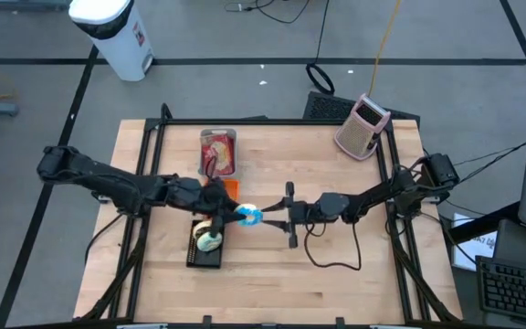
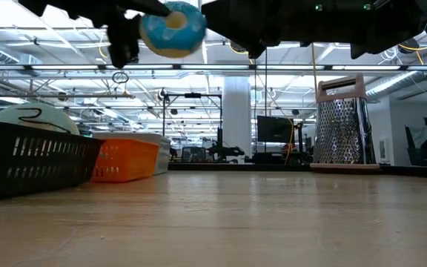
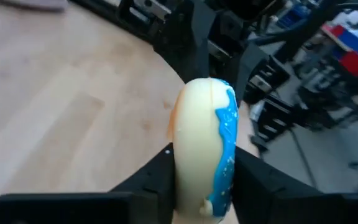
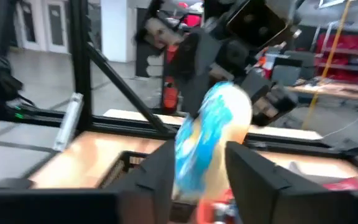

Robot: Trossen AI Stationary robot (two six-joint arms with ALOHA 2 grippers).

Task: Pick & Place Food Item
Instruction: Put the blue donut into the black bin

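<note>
While both arms are stretched inward above the worktop's middle, the blue-iced doughnut (image 1: 247, 216) is clamped by the left gripper (image 3: 201, 180); the right gripper (image 4: 197, 174) flanks it, grip unclear, its hold blurred

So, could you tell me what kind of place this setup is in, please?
Probably a robotics lab or workshop: a wooden table on a dark metal frame, open ceiling with strip lights, a monitor and shelving behind, cables across the grey floor.
</note>
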